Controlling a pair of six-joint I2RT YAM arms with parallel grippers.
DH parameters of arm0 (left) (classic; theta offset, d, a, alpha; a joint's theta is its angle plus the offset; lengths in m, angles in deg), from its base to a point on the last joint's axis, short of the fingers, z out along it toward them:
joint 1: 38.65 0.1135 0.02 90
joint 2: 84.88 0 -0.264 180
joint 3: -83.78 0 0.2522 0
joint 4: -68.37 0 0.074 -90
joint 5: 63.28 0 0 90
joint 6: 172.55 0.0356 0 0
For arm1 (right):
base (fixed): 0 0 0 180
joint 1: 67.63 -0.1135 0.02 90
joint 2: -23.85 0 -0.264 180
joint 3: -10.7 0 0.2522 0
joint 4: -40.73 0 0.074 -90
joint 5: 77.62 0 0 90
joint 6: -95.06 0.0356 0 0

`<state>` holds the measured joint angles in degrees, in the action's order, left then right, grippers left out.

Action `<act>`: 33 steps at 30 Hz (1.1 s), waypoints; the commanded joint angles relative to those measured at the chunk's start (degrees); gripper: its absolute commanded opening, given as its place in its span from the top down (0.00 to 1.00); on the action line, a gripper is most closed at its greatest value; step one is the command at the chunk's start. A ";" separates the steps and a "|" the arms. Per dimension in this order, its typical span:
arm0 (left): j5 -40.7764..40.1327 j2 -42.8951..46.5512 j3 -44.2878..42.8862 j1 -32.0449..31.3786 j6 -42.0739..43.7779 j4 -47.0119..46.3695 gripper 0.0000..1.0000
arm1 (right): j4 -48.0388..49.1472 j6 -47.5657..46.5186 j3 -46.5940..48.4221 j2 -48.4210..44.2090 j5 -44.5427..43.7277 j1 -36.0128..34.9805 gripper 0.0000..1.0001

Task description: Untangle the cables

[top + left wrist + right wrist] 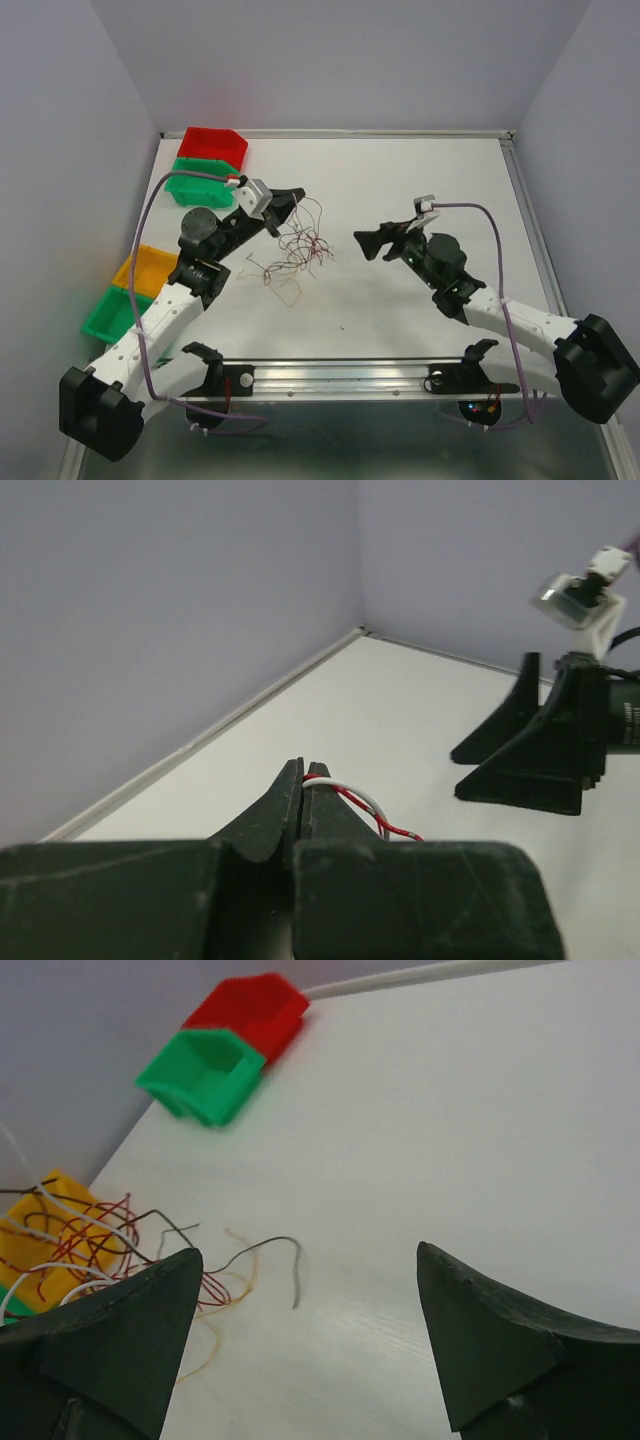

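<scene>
Cables [300, 250] pinched in L hand [302, 780]; R hand [365, 243] agape nearby; bins [196, 187] left.

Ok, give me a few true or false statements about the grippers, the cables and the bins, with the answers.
1. The left gripper has its jaws shut on white and red cable strands. True.
2. The right gripper has its jaws shut on a cable. False: its jaws are open and hold nothing.
3. The red bin sits right beside a green bin at the far left of the table. True.
4. The cable tangle lies inside the red bin. False: it hangs from the left gripper.
</scene>
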<state>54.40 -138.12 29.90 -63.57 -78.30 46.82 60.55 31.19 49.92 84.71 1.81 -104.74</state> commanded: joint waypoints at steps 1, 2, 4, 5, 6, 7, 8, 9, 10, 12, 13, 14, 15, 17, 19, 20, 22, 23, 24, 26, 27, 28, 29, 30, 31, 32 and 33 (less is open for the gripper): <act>10.90 -0.03 -2.07 -0.82 0.85 -3.45 1.00 | 10.54 -6.70 3.11 3.64 23.39 -0.86 0.07; 11.51 -0.12 -2.16 -1.00 0.32 -3.36 1.00 | 10.62 -7.49 3.72 4.52 23.66 -2.08 0.05; 14.57 -0.56 -2.42 -1.52 -0.29 -3.36 0.99 | 11.06 -8.46 4.25 7.07 23.49 -3.76 0.04; 15.55 -0.73 -2.68 -1.79 -0.56 -3.10 0.99 | 11.33 -8.72 4.86 8.82 23.66 -4.29 0.04; 16.26 -0.82 -2.77 -2.23 -0.47 -2.92 0.99 | 11.59 -9.08 5.22 9.71 24.01 -4.82 0.04; 17.22 -0.82 -2.77 -3.19 -0.38 -2.84 0.99 | 11.68 -9.43 5.57 10.50 24.28 -5.95 0.04; 17.49 -0.73 -2.69 -3.55 0.05 -2.57 0.99 | 11.94 -10.30 6.18 11.81 24.80 -6.57 0.05; 17.75 -0.65 -2.60 -4.07 0.23 -2.48 0.99 | 11.94 -10.83 6.54 12.43 25.33 -7.10 0.06; 17.50 -0.56 -2.60 -4.60 0.32 -2.40 0.99 | 11.94 -11.71 6.89 13.05 25.86 -8.32 0.10; 17.15 -0.21 -2.42 -5.04 0.41 -2.31 0.99 | 11.86 -12.33 7.94 14.37 26.65 -9.47 0.11; 16.36 -0.03 -2.42 -5.13 0.41 -2.31 0.99 | 11.86 -12.85 8.38 16.03 27.70 -10.44 0.12; 16.09 0.06 -2.33 -5.30 0.41 -2.22 0.99 | 11.86 -13.12 8.82 16.74 27.88 -10.97 0.13; 15.83 0.15 -2.33 -5.31 0.41 -2.31 0.99 | 11.60 -13.38 9.26 17.62 27.80 -11.41 0.14; 15.82 0.41 -2.42 -5.31 -0.03 -2.31 0.99 | 11.07 -14.17 10.58 20.08 27.53 -12.73 0.17; 16.43 0.85 -2.42 -5.39 -0.30 -2.22 0.99 | 10.89 -14.53 11.28 21.57 27.18 -13.43 0.18; 16.79 0.85 -2.42 -5.39 -0.64 -2.31 0.99 | 10.80 -14.53 11.98 22.89 27.18 -13.87 0.25; 17.67 1.29 -2.51 -5.39 -0.91 -2.22 0.99 | 10.80 -14.27 12.60 23.95 27.18 -14.23 0.35; 17.76 1.29 -2.42 -5.31 -1.00 -2.22 0.99 | 10.80 -14.00 13.13 24.65 27.18 -14.31 0.52; 17.41 1.64 -2.42 -5.39 -0.91 -2.13 0.98 | 10.54 -13.83 13.31 24.92 27.09 -14.49 0.66; 16.27 2.08 -2.33 -5.39 -0.82 -2.13 0.99 | 10.36 -13.56 13.48 25.10 26.13 -14.49 0.79; 14.52 2.86 -2.25 -5.39 -0.74 -2.13 0.99 | 10.01 -13.30 13.57 25.01 25.25 -14.49 0.85; 12.94 3.48 -2.07 -5.39 -0.47 -1.87 1.00 | 9.75 -13.04 13.57 24.92 23.68 -14.49 0.92; 10.84 4.18 -1.90 -5.39 -0.38 -1.87 1.00 | 9.66 -12.95 13.57 24.92 23.66 -14.49 0.96; 8.38 5.15 -1.11 -5.39 -0.21 -2.04 1.00 | 9.14 -12.77 13.75 24.92 22.27 -14.49 0.99; 5.92 7.16 -0.58 -5.39 0.05 -2.22 1.00 | 8.87 -12.51 13.92 25.01 21.30 -14.40 0.99; 0.41 8.05 -0.14 -5.31 0.14 -3.00 1.00 | 8.35 -12.07 14.18 25.10 19.46 -14.49 1.00; -2.34 9.10 0.82 -5.31 0.14 -3.45 1.00 | 7.30 -12.07 14.36 25.27 18.57 -14.40 1.00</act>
<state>63.32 -133.83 29.95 -68.67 -78.54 48.11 68.18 18.67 60.45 109.75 25.48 -118.72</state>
